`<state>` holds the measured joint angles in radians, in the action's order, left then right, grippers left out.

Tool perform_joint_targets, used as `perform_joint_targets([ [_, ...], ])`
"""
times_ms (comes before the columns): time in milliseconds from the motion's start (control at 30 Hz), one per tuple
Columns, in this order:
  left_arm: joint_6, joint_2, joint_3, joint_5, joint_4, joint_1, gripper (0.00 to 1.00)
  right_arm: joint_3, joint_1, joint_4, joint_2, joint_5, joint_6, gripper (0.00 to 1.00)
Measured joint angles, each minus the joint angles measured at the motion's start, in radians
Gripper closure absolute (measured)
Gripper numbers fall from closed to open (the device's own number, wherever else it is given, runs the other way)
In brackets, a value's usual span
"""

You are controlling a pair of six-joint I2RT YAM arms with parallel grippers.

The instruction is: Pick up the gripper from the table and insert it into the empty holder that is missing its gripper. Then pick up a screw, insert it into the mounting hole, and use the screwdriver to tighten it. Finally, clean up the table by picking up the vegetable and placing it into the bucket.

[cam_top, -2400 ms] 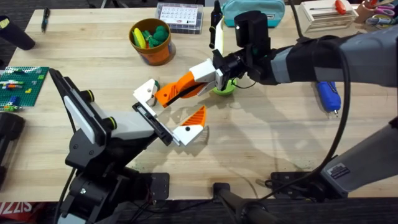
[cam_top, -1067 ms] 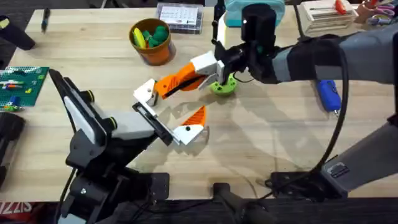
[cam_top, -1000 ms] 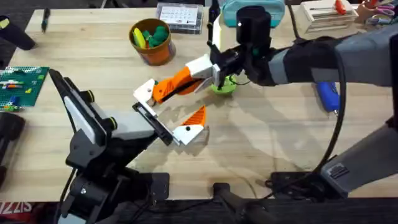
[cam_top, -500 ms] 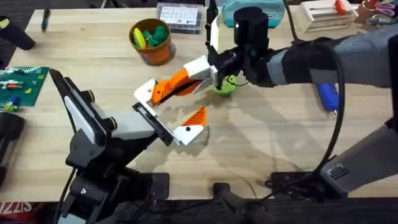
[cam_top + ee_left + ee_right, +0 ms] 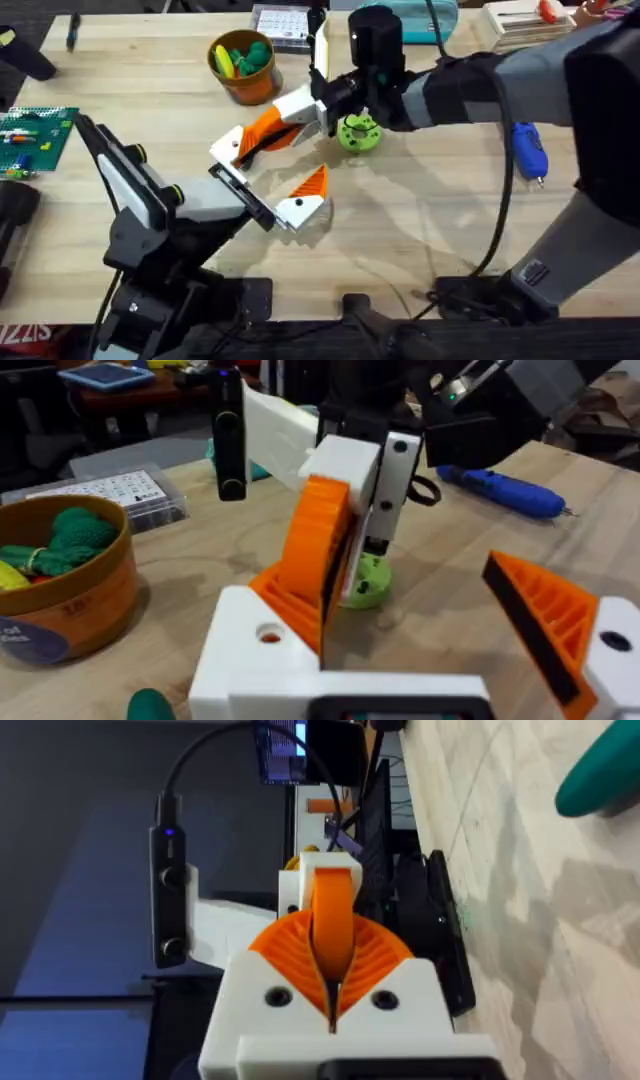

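Note:
My right gripper is shut on the orange wedge of the gripper. The gripper's white base rests against the far end of the holder, the black rail on my left arm; I cannot tell whether it is seated. The rail's other end carries the shorter orange-and-white finger. My left gripper stands open. The lime-green screw holder lies beside the right gripper. The screwdriver lies at the right, the bucket at the back left. Screws sit in the screw holder.
A clear parts box and a teal pouch sit at the back edge. A green brick board lies at the far left, with a black pen behind it. Dark-green and yellow toys fill the bucket. Bare wood stretches right of centre.
My right arm has shifted left and toward the back with the gripper, uncovering the lime-green screw holder. The white base stays at the rail's far end. The left arm has hardly moved.

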<state>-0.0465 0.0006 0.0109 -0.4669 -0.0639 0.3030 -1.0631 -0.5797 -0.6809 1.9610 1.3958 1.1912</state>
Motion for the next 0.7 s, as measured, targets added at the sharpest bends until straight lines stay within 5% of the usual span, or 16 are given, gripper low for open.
perform_joint_targets([
  [700,-0.01,0.0,0.0,0.002,0.0,-0.001,0.009,-0.009,0.001,0.012,0.008,0.021,-0.029,0.985],
])
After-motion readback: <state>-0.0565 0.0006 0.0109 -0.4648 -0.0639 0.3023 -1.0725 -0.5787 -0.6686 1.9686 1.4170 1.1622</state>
